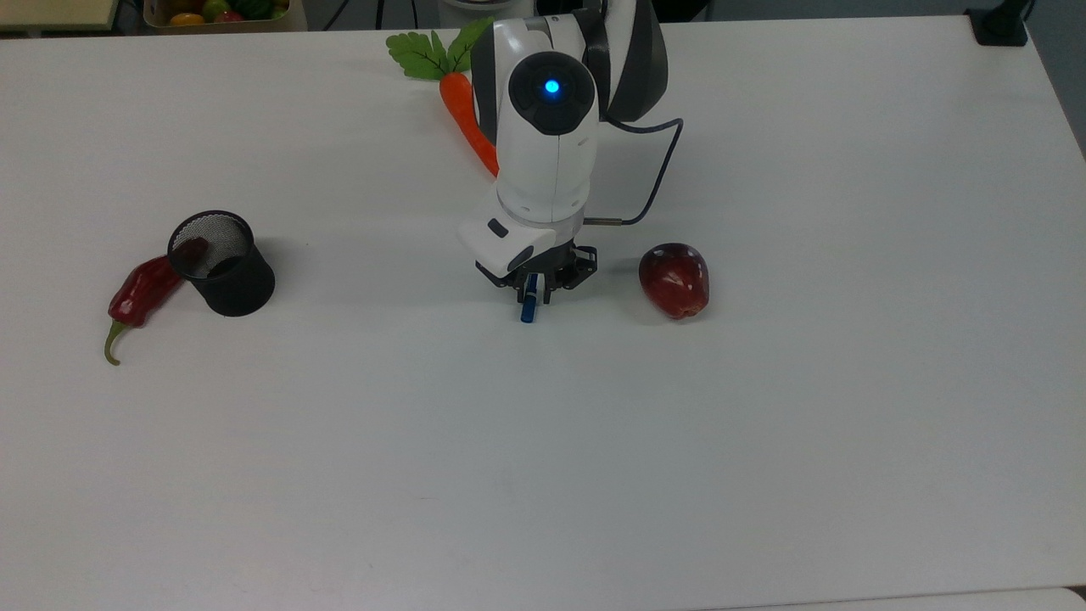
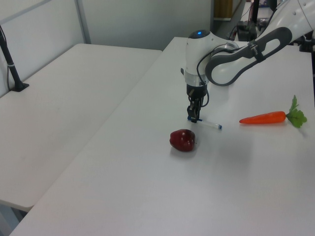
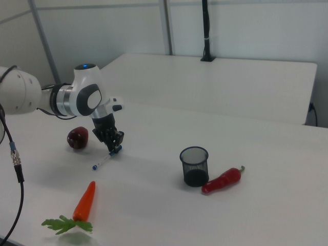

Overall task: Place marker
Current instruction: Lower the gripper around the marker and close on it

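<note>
gripper [image 1: 531, 293] sits low over the white table [image 1: 764, 424], fingers closed in around the blue-capped end of the marker [image 2: 205, 124]. in the left view the marker's white barrel lies flat on the table, running from the fingers toward the left view's right and ending in a small blue tip. in the top view just the blue cap pokes out below the fingers; in the right view the barrel trails down toward the carrot [image 3: 84, 201].

the step in hand looks like the pick: the fingers appear pinched on the cap end, though whether the hold is firm cannot be told.

a red apple [image 1: 674, 279] sits near the marker on the top view's right, apart from it. a black mesh cup [image 1: 222, 263] stands well apart on the top view's left, with a red chili pepper [image 1: 140, 293] against its side.

next would probably be a straight lift. since the grip is near one end, the long barrel may droop or swing. the mesh cup seems the likely place for it, so the marker would need tilting upright over the cup's opening.
</note>
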